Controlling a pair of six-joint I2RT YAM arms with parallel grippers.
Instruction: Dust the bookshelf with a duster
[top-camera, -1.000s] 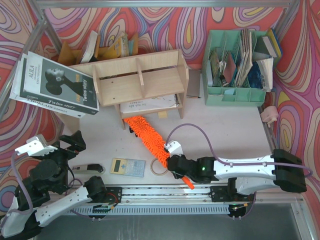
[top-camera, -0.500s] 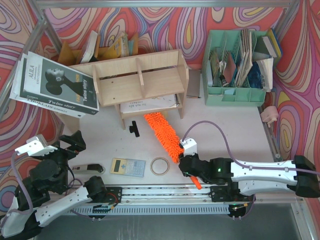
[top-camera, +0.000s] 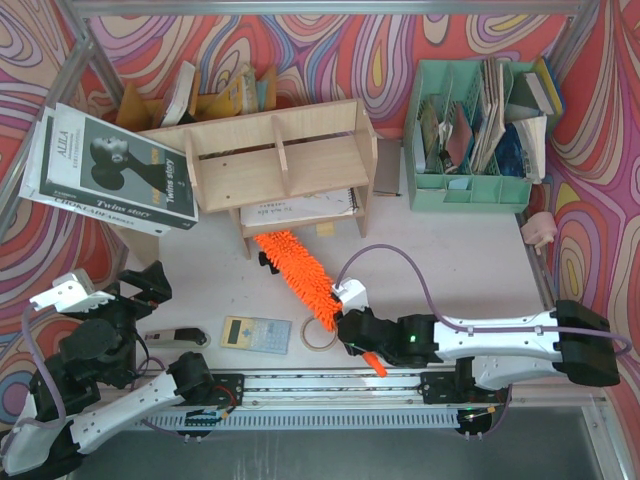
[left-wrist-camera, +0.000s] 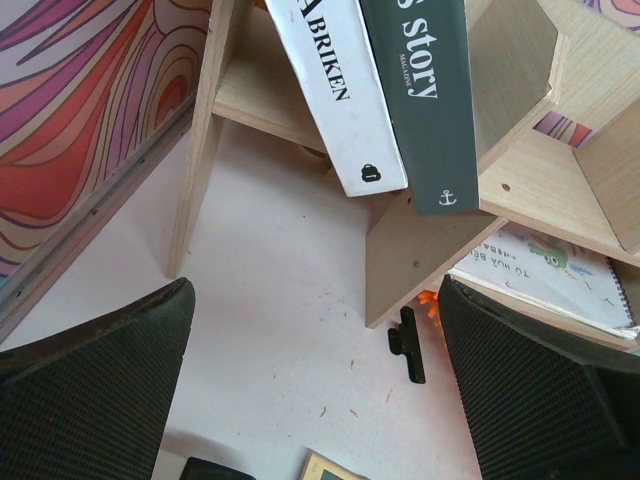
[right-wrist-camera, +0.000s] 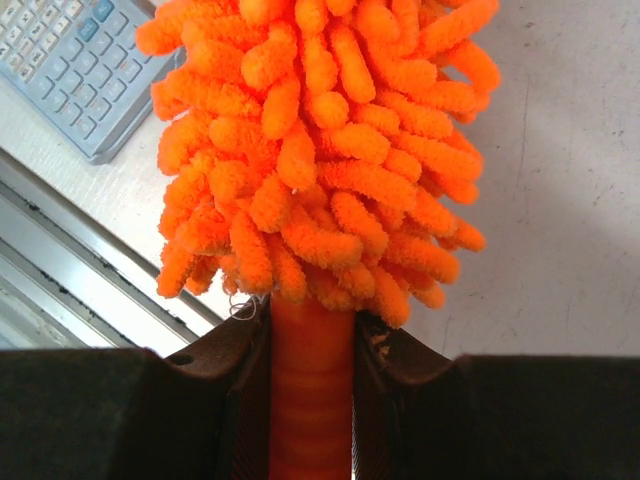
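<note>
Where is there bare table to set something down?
Biggest bare patch: between green organiser, duster and right arm. Smaller one between bookshelf and calculator. Crowded: front centre, with calculator, tape ring and duster.

a calculator (top-camera: 255, 334) lies just beside a tape ring (top-camera: 320, 332) on the table (top-camera: 450, 260).

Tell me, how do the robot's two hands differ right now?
The left gripper stands wide open and empty, while the right gripper is shut on the orange handle of the duster. The left gripper sits off the left end of the bookshelf, facing it. The right gripper is out in front of the shelf, with the duster's fluffy head reaching toward the lower tier. Both have two black fingers.
</note>
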